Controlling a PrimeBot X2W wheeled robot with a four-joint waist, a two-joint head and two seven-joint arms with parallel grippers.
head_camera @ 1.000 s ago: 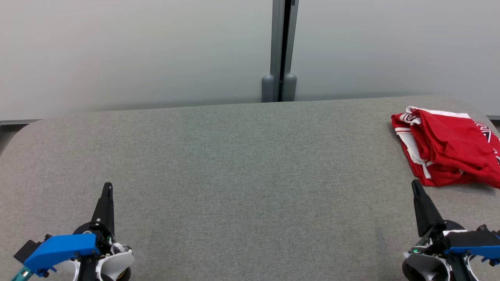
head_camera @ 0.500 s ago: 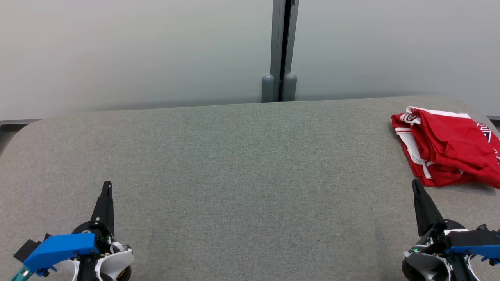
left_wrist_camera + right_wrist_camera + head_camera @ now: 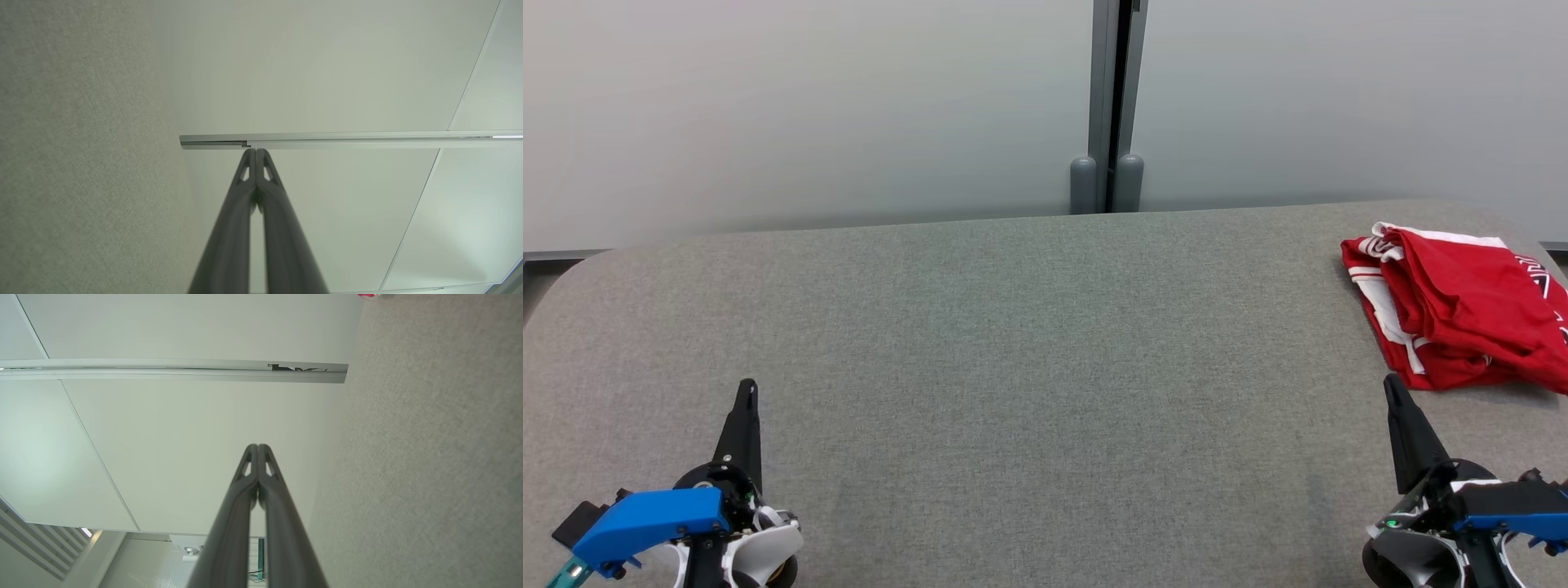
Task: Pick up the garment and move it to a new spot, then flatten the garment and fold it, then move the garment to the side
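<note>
The garment (image 3: 1462, 306) is a red piece with white trim, lying bunched and loosely folded at the far right of the grey fabric table (image 3: 1029, 343). A sliver of the garment (image 3: 367, 295) peeks in at the top edge of the right wrist view. My right gripper (image 3: 1390, 384) is held up high at the right, shut and empty, its tip just short of the garment's near edge. At the lower left my left gripper (image 3: 747, 385) is shut too, holding nothing. Both pairs of fingers (image 3: 256, 152) (image 3: 258, 446) press together in the wrist views.
Frosted wall panels with a grey vertical post (image 3: 1107, 106) stand behind the table's far edge. The table's rounded left corner (image 3: 572, 269) shows at the far left, and the garment lies close to the right edge.
</note>
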